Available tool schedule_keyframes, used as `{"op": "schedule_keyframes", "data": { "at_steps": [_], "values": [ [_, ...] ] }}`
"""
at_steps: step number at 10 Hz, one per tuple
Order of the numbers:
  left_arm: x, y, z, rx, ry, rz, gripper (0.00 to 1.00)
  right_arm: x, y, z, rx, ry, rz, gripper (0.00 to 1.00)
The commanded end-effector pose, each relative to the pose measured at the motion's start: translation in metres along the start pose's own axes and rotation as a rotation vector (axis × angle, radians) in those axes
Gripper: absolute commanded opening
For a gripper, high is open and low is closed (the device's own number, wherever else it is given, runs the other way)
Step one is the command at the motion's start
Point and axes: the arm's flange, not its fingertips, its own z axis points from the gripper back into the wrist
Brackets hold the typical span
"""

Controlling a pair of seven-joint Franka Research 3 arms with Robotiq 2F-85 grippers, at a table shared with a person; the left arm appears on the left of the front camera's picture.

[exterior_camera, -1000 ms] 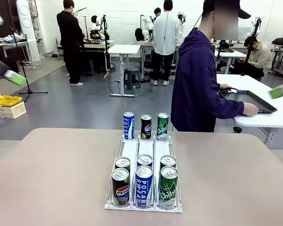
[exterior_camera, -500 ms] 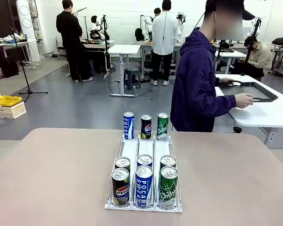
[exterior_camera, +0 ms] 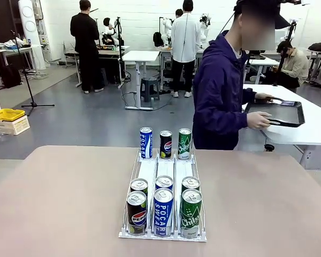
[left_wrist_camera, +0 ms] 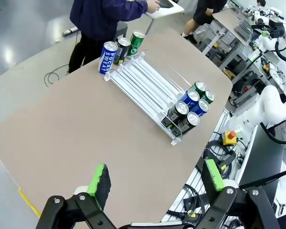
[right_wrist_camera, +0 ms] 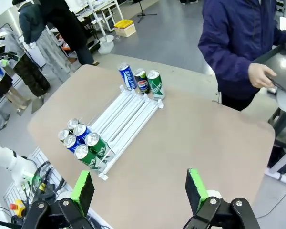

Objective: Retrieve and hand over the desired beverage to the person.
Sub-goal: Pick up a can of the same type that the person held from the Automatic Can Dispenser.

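A white three-lane rack (exterior_camera: 163,170) lies in the middle of the beige table. At its far end stand a blue Pocari can (exterior_camera: 145,142), a black Pepsi can (exterior_camera: 166,144) and a green can (exterior_camera: 184,143). Two rows of the same kinds stand at the near end, fronted by a Pepsi, a Pocari and a green can. The person (exterior_camera: 222,91) in the navy-purple jacket stands behind the table, holding a black tray (exterior_camera: 278,113) in both hands. My left gripper (left_wrist_camera: 156,176) hangs open high above the table. My right gripper (right_wrist_camera: 139,185) is likewise open and holds nothing.
A white side table (exterior_camera: 310,134) stands at the right, behind the beige table (exterior_camera: 59,193). Bare tabletop lies on both sides of the rack. Other people stand at work tables far back; a yellow box (exterior_camera: 8,115) sits on the floor at left.
The person has lifted the black tray off the white side table and brought it closer. Green gripper pads seen at the picture's edges a second ago have left the front view.
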Motion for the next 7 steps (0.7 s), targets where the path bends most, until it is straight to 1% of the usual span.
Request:
{"op": "schedule_keyframes", "data": {
  "at_steps": [1, 7],
  "values": [
    [-0.0008, 0.0034, 0.0028, -0.014, -0.015, -0.025, 1.00, -0.0009, -0.0017, -0.0017, 0.022, -0.004, 0.004, 1.00],
    [-0.0008, 0.0034, 0.0028, -0.014, -0.015, -0.025, 1.00, -0.0009, -0.0017, -0.0017, 0.022, -0.004, 0.004, 1.00]
  ]
}}
